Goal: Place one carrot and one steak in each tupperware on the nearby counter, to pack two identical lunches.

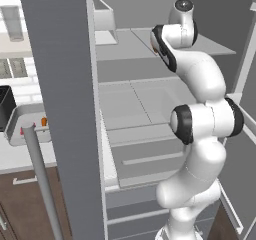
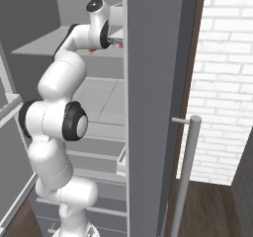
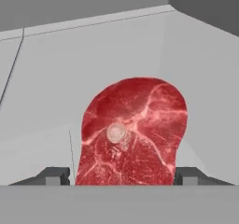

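Observation:
A raw red steak [image 3: 135, 129] with a pale round bone spot lies on a grey fridge shelf [image 3: 56, 78], right in front of my gripper [image 3: 121, 175]. Its two dark fingertips [image 3: 53, 175] stand open on either side of the steak's near end, the right one at its edge, the left a sliver away. From the right base view the steak [image 2: 117, 45] shows as a pink bit past my hand on the upper shelf. On the counter [image 1: 20, 156] at far left sits a light-grey tupperware [image 1: 15, 118] holding a small orange carrot [image 1: 44, 121] and a red bit.
My arm reaches into an open fridge with several grey shelves [image 1: 145, 104]. A fridge door [image 1: 60, 109] with a bar handle [image 1: 42, 179] stands between the arm and the counter. The other door [image 2: 148, 107] stands on the right. A black toaster [image 1: 5, 106] sits beside the tupperware.

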